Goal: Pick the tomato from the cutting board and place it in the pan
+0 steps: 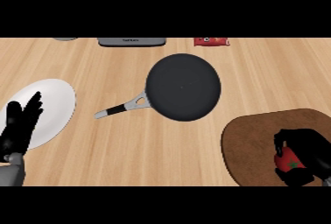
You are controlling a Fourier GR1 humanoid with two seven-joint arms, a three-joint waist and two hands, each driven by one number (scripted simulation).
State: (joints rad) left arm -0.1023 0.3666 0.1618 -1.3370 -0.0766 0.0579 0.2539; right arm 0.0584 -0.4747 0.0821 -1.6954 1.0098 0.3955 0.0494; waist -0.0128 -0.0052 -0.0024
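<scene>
Half done at most: right hand [302, 155] curled around tomato [289, 161], low over cutting board [249, 144]. Left hand [20, 124] open, resting over white plate [58, 103]. Remaining: lift, carry left to pan [184, 86], release.

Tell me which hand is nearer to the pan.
Right, by a small margin. The right hand sits on the cutting board, fingers curled round the tomato, below and right of the pan. The left hand rests open over the white plate, far left of the pan.
</scene>
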